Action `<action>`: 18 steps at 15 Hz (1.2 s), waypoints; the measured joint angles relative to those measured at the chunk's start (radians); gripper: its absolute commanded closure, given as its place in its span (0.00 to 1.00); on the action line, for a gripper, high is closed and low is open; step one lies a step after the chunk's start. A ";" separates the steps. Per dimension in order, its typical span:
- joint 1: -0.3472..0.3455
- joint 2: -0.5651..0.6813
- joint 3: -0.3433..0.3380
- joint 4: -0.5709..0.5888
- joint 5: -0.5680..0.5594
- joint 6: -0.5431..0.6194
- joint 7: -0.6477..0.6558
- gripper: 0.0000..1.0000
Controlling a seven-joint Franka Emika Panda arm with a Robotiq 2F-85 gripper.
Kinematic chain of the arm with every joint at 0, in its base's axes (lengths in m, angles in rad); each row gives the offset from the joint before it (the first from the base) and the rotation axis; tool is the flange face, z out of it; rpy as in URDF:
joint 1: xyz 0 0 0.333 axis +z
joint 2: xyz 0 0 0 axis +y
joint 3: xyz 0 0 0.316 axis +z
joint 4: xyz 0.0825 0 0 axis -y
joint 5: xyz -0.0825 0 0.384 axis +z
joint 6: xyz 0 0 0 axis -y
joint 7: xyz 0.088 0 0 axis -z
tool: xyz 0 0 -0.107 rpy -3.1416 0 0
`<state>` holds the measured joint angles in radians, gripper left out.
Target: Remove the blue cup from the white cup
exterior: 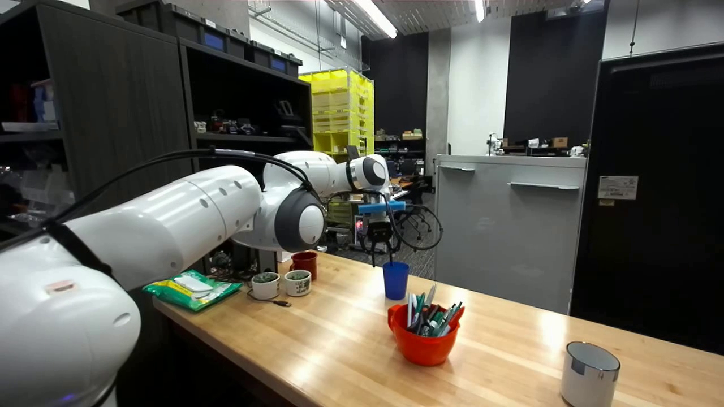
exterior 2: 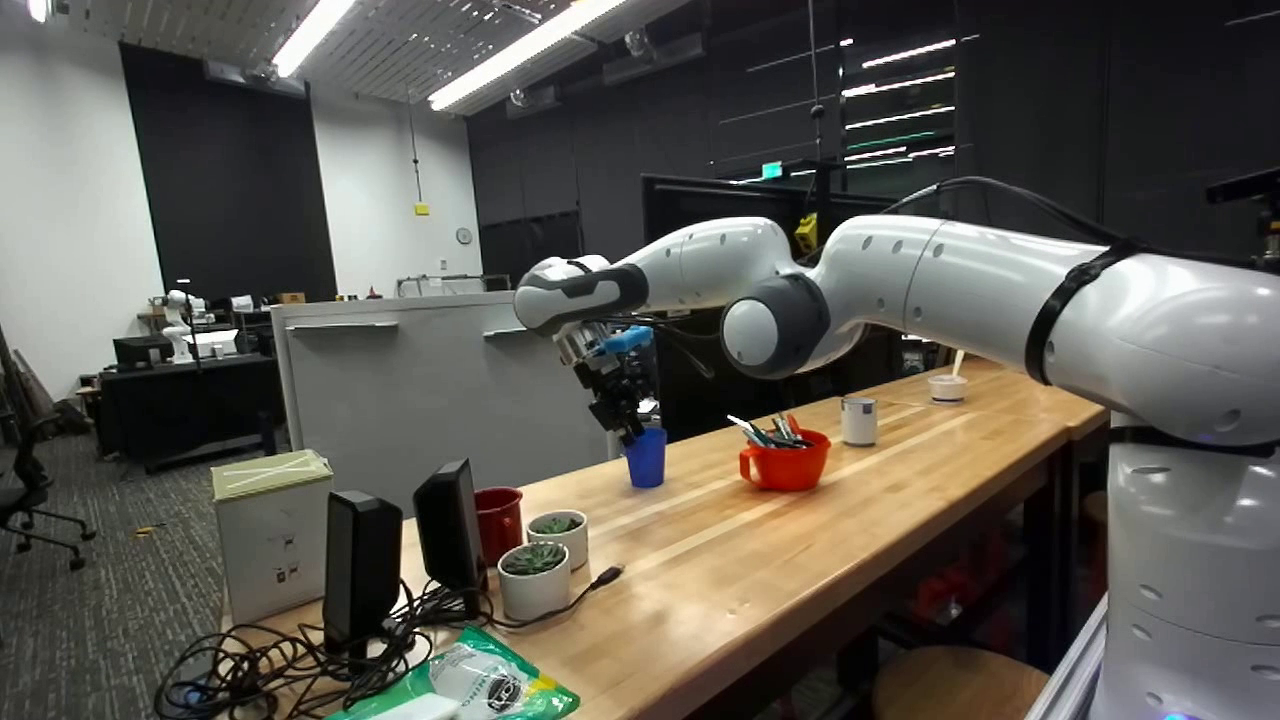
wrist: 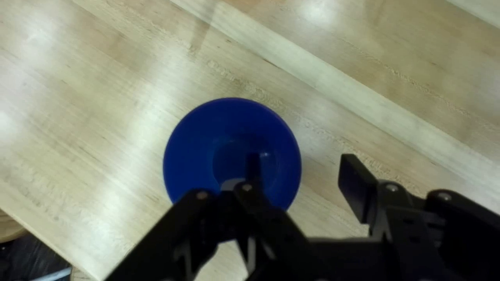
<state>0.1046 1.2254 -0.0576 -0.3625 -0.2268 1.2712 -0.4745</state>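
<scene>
The blue cup [exterior: 395, 281] stands upright on the wooden table, also seen in an exterior view [exterior 2: 646, 458] and from above in the wrist view [wrist: 195, 144]. The white cup [exterior: 590, 376] stands upright on the table, apart from the blue cup; an exterior view also shows it [exterior 2: 859, 422] beyond the red bowl. It is out of the wrist view. My gripper [exterior: 382, 261] is open at the blue cup's rim. In the wrist view the gripper [wrist: 300, 166] has one finger over the cup's mouth and one outside its wall. Whether a finger touches the cup cannot be told.
A red bowl of pens [exterior: 424, 345] stands between the two cups. White potted mugs [exterior 2: 535, 585], a red mug [exterior 2: 497, 525], black speakers [exterior 2: 450, 530], loose cables and a green packet [exterior: 195, 289] are at one table end. A small white bowl [exterior 2: 947, 388] stands farther off.
</scene>
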 measured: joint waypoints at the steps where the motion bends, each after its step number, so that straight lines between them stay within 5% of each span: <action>1: 0.001 -0.003 0.000 0.003 0.000 0.000 -0.001 0.08; 2: 0.002 -0.008 0.000 0.007 0.000 0.000 -0.002 0.00; 18: -0.034 -0.302 0.013 0.010 0.056 -0.023 -0.017 0.00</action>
<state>0.0711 0.9238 -0.0443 -0.3526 -0.1704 1.2481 -0.4919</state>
